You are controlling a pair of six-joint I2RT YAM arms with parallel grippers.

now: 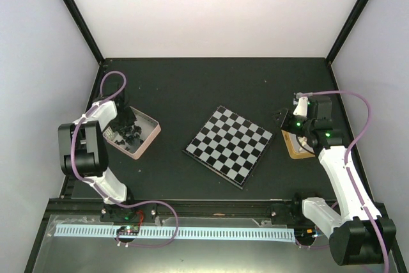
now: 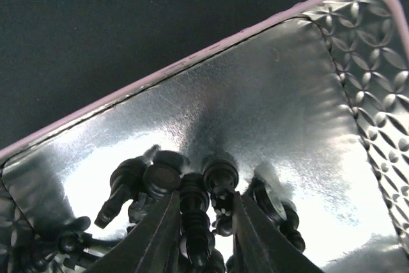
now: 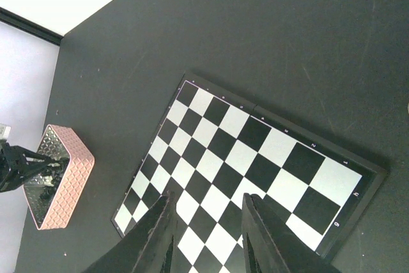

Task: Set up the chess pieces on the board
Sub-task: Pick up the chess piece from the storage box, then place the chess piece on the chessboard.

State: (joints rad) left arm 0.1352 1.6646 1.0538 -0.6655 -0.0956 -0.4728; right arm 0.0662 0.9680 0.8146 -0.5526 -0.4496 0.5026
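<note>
The board (image 1: 227, 145) lies flat near the middle of the dark table (image 1: 192, 87), turned so one corner points toward the arm bases.

The pink tin (image 1: 148, 133) sits well to the left of the board. A heap of black pieces (image 2: 160, 180) lies in one end of it on the shiny metal floor, and the rest of the floor shows bare.

The left gripper (image 2: 204, 206) is down inside the pink tin, its fingers (image 2: 160, 234) dipped into the heap. The jaws are narrow and stand on either side of one black piece (image 2: 193, 218) lying lengthwise between them. The glare and the crowd of dark shapes make it hard to judge, so I cannot tell whether the pads are pinching that piece or only bracketing it.

The right gripper (image 3: 208, 197) hangs above the table near the board's right corner, its jaws partly apart with nothing between them. The wrist camera looks down past the fingers (image 3: 156, 234) onto the checker squares. In the top view a tan box (image 1: 295, 147) shows under the right arm, just beside the board's right edge. Most of the box is hidden by the arm.
</note>
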